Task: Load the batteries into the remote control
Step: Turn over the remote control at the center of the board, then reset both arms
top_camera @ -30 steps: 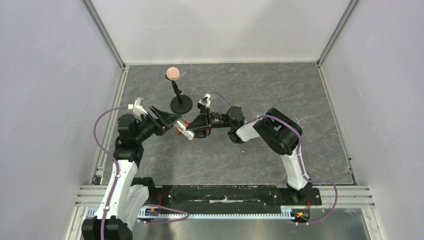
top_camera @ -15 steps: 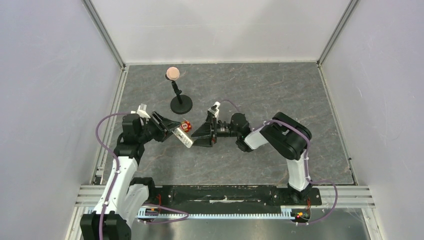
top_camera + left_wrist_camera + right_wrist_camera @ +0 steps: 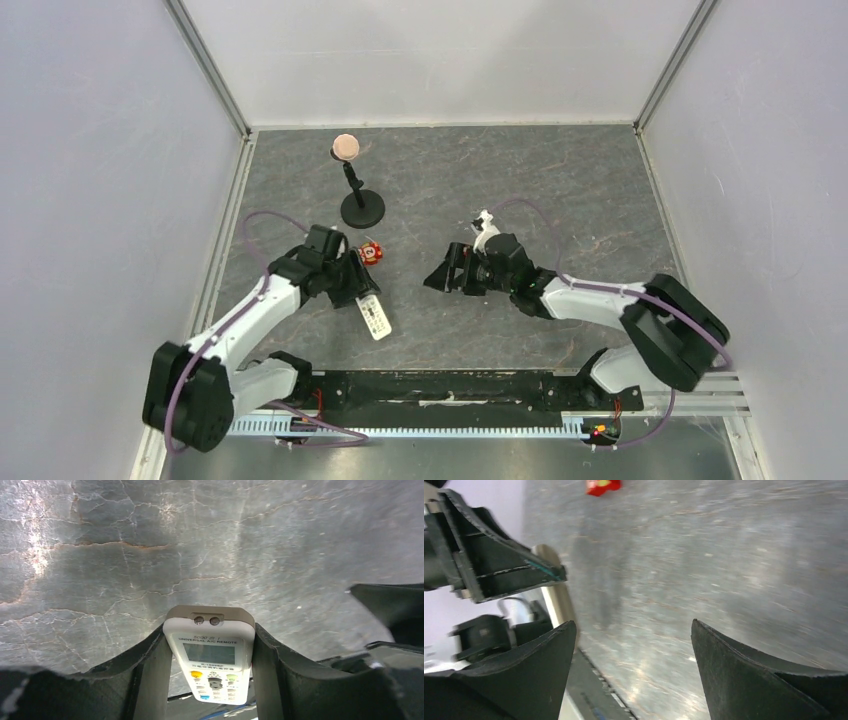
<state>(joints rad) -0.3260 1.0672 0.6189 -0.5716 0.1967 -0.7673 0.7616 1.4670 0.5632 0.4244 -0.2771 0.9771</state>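
Observation:
The white remote control [image 3: 210, 660] has a greenish display and small buttons. It sits face up between the fingers of my left gripper [image 3: 209, 630], which is shut on its sides. In the top view the remote [image 3: 374, 318] sticks out from the left gripper [image 3: 358, 298] toward the near edge, low over the table. My right gripper [image 3: 437, 277] is open and empty, with the remote off to its left. Nothing lies between its fingers in the blurred right wrist view [image 3: 634, 624]. No batteries show in any view.
A small red square gadget [image 3: 371, 253] lies on the grey table just beyond the left gripper; it also shows in the right wrist view [image 3: 602, 486]. A black stand [image 3: 361, 207] with a pink disc [image 3: 345, 146] stands further back. Walls enclose the table.
Both grippers were together at the remote. The left gripper has carried the remote down toward the near edge. The right gripper has drawn away to the right and lowered.

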